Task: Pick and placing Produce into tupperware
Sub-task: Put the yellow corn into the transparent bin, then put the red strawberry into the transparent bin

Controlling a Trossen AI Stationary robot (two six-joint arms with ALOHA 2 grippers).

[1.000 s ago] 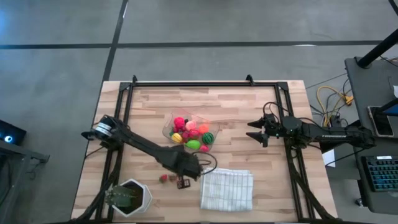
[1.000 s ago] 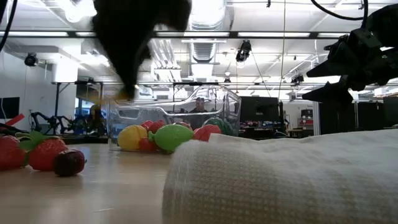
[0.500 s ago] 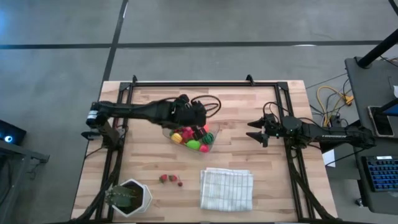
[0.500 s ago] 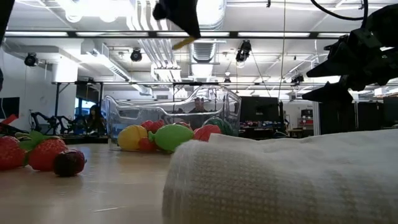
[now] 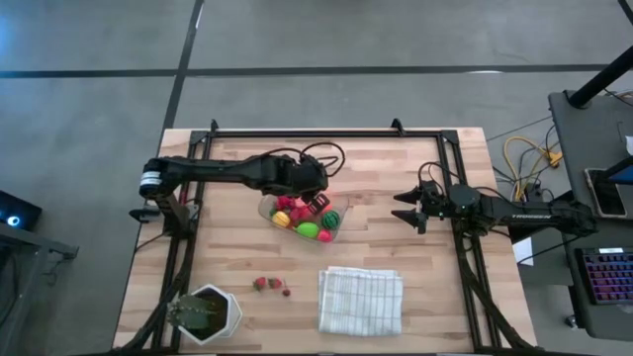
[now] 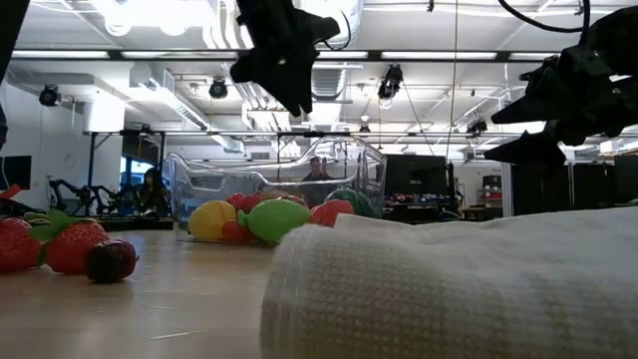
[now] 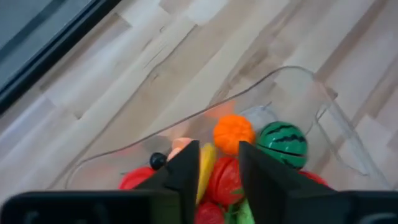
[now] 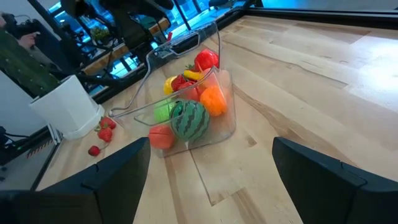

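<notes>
Hovering over the far end of the clear tupperware (image 5: 301, 212), your left gripper (image 7: 217, 180) had its jaws parted by a narrow gap with nothing visibly between them. The tupperware sat mid-table, already crowded with produce (image 5: 304, 215), including a striped ball (image 7: 282, 144) and an orange piece (image 7: 233, 132). Loose red berries (image 5: 271, 285) lay nearer, left of the white cloth (image 5: 361, 301). To finish this drop cleanly, you needed to lift straight up before swinging away. Your right gripper (image 8: 211, 168) waited to the right with wide-open jaws.
</notes>
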